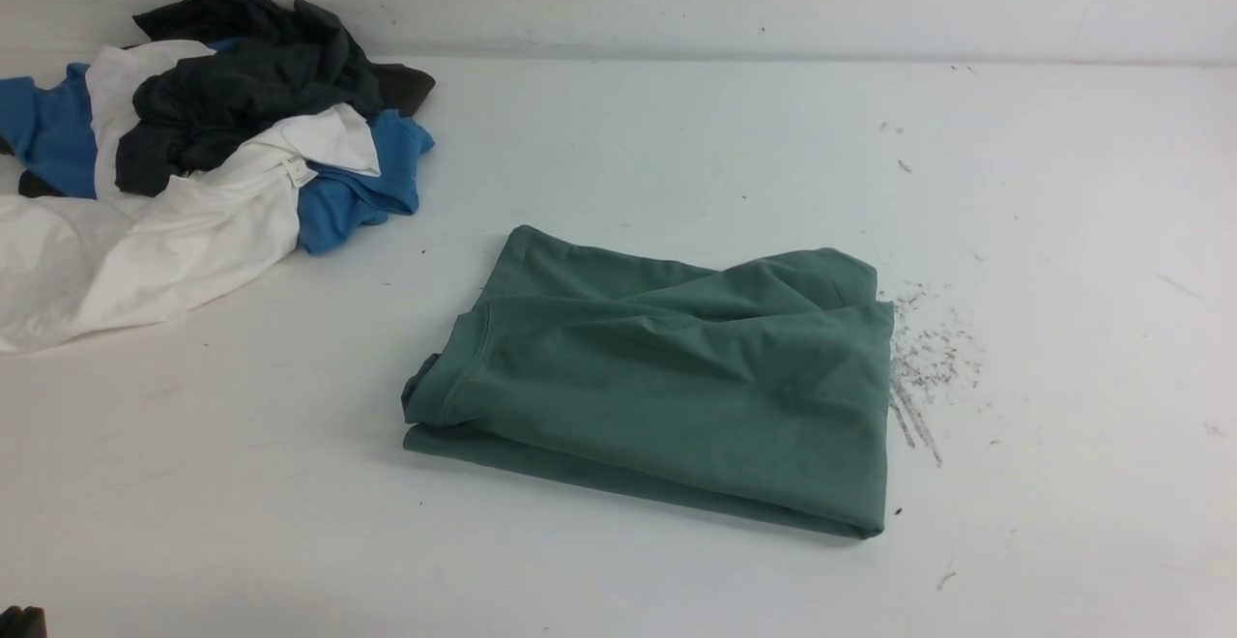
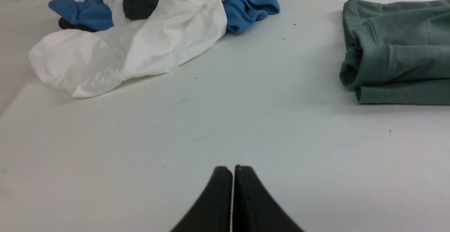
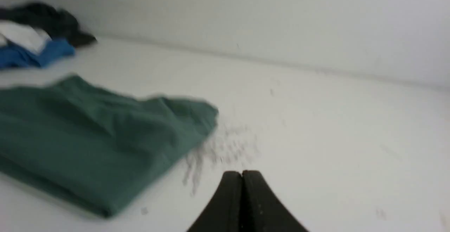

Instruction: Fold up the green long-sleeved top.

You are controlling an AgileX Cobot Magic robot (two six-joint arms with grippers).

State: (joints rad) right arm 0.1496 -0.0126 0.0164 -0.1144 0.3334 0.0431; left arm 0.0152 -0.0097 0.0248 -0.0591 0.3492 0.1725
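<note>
Sage-green cotton, the green long-sleeved top [image 1: 667, 377] lies as a compact rectangular bundle near the middle of the white table [image 1: 676, 135], layers stacked, neither logo nor neck label showing. Judgement: the folding appears complete or nearly so, which would explain why both arms stand clear of it. The left gripper [image 2: 232, 170] has its jaws pressed together with nothing between them, poised over bare table with the bundle off at about 2 o'clock in its own view. The right gripper [image 3: 242, 174] is likewise closed and empty, near the bundle's right-hand corner; that view is blurred, so fine detail is not reliable. Edges: the near edge of the bundle runs straight but skewed, dropping toward 5 o'clock in the front view; the left end shows a rolled hem or cuff bulging out at 9 o'clock, and the top layer carries a diagonal ridge toward 1 o'clock, so the stack is not fully flat. A pile of other garments [image 1: 193, 155], blue, white and dark grey, sits at 10 o'clock from the bundle, well apart from it. Grey scuff marks [image 1: 923, 358] lie just beside the bundle's right edge at 3 o'clock. Open room: bare surface extends at 12, 3 and 6 o'clock, ample for any tidying approach; the 10 o'clock side is the only crowded quarter.
</note>
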